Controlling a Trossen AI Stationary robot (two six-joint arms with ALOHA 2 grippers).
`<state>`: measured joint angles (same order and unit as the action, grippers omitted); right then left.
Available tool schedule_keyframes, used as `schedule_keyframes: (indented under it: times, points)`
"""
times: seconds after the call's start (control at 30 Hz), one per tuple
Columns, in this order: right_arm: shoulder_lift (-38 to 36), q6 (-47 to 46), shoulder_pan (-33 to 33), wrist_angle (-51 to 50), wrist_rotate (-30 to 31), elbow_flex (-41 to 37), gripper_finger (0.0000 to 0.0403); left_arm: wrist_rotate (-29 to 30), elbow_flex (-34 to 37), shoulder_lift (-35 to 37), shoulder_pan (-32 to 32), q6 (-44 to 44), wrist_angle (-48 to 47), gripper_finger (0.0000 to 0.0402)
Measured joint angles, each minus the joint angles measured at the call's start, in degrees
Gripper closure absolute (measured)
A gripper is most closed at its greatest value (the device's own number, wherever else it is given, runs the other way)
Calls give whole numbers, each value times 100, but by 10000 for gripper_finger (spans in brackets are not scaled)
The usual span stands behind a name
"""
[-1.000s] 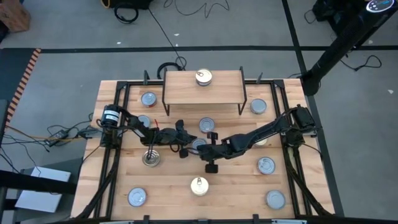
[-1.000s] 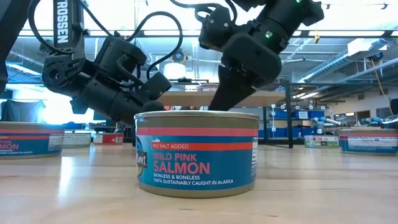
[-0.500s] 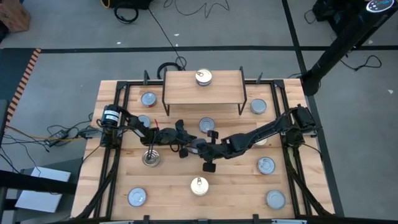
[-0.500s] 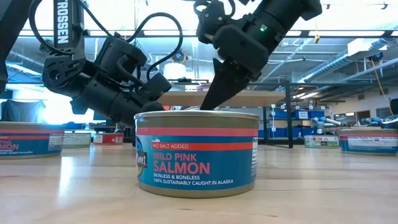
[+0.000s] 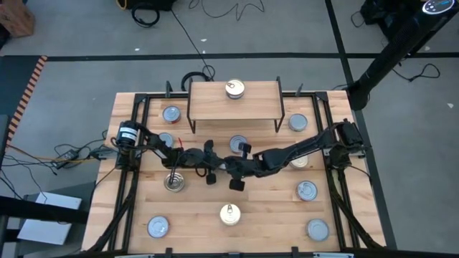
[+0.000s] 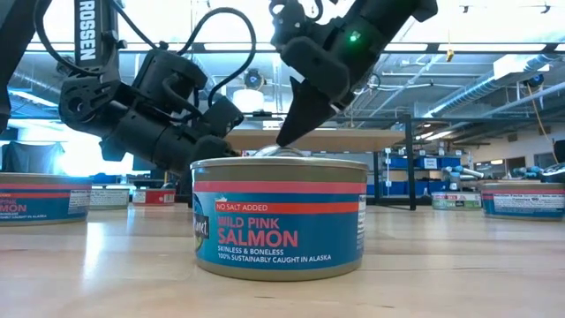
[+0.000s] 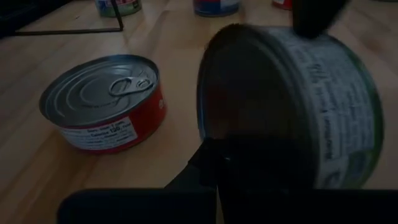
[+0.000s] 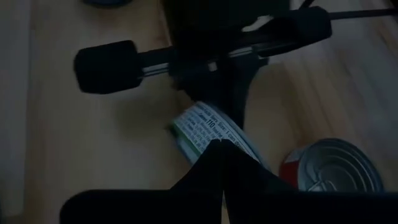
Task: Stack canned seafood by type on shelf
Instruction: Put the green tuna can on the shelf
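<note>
A white-and-green-labelled tin (image 7: 292, 106) stands tipped on its edge at the table's middle, between my two grippers (image 5: 225, 168). My left gripper (image 7: 217, 155) is shut and meets the tin's dark flat end. My right gripper (image 8: 221, 155) is shut and slants down onto the tin (image 8: 208, 130) from the right. A red tin (image 7: 102, 102) sits flat just beyond them, toward the shelf. The shelf (image 5: 208, 104) stands at the far middle and carries one gold-topped tin (image 5: 234, 89). My left gripper comes level from the table's left, and its shut fingertips meet the tin's dark flat end near the lower rim (image 7: 214, 134). Whether it pinches the rim or only presses on it, I cannot tell. The tin stands tilted on its edge. My right gripper comes slanting down from the table's right. Its shut fingertips (image 6: 287, 132) lie on the tin's labelled side wall (image 8: 202, 124), near the raised edge. A dark fingertip shows over the tin's top edge (image 7: 311, 15) in the left wrist view.
Several more tins sit flat around the table: far left (image 5: 171, 113), far right (image 5: 297, 122), near left (image 5: 158, 227), near right (image 5: 317, 229), one by the left arm (image 5: 172, 183). A salmon tin (image 6: 278, 216) stands at the near middle (image 5: 229, 213).
My right gripper has gone toward the table's left, closer to the left gripper, and has risen a little. A silver rim of the tin between the grippers now shows above the salmon tin in the low view: the tin has tipped up.
</note>
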<state>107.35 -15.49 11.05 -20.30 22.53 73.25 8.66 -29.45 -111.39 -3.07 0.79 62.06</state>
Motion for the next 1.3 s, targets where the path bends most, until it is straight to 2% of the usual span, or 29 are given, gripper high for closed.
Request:
schedule_keyframes:
  times: [0.23,0.37,0.53,0.77,1.03,1.3]
  points:
    - [-1,12,-133,-3,-272,4,394,5,4,0,-50,91,-7,400]
    - [-29,349,-137,-18,-253,2,381,20,4,0,-50,220,-11,400]
    - [-242,918,-111,-119,22,-26,340,23,4,0,-52,224,-9,400]
    - [-553,1678,-109,-75,-8,-16,263,25,14,43,-51,223,-53,400]
    - [-525,2619,-324,-204,-975,-17,194,47,409,423,-48,222,-1,400]
    - [-525,3234,-652,-421,-1605,-17,169,50,842,762,-44,333,129,400]
